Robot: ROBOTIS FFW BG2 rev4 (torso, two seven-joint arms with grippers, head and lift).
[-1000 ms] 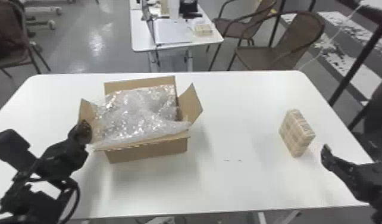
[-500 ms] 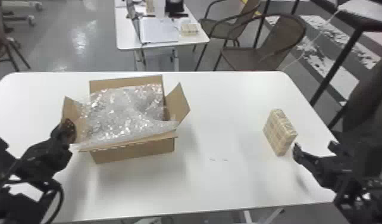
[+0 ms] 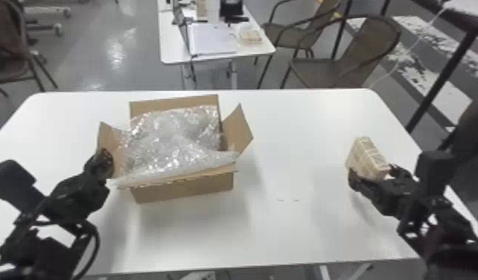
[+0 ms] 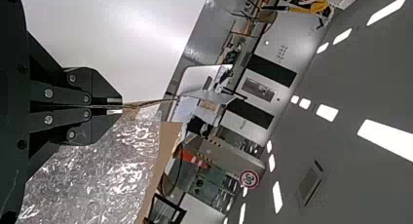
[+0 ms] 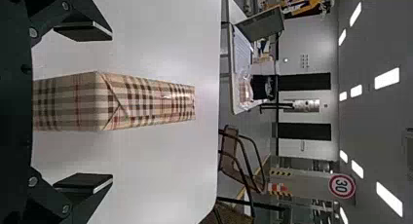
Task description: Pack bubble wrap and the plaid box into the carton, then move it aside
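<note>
From my seat I have the carton (image 3: pixel 186 190) on the left of the white counter (image 3: pixel 305 231), its flaps raised or splayed outward. Bubble wrap (image 3: pixel 175 137) fills its opening and laps over the near edge. My left tool (image 3: pixel 106 160) is at the carton's left side, and up close I see the left tool (image 4: pixel 119 107) pressed together on a thin cardboard flap (image 4: pixel 142 104).

The plaid box (image 3: pixel 365 158) is outside the carton, standing on edge on the right part of the counter. My right tool (image 3: pixel 371 171) is around it from the near right, and in its wrist view the right tool (image 5: pixel 112 107) is spread wide, one finger to each side of the box with a gap at both. Beyond the counter's far edge I can see a brown chair (image 3: pixel 324 70) and a smaller table (image 3: pixel 249 56).
</note>
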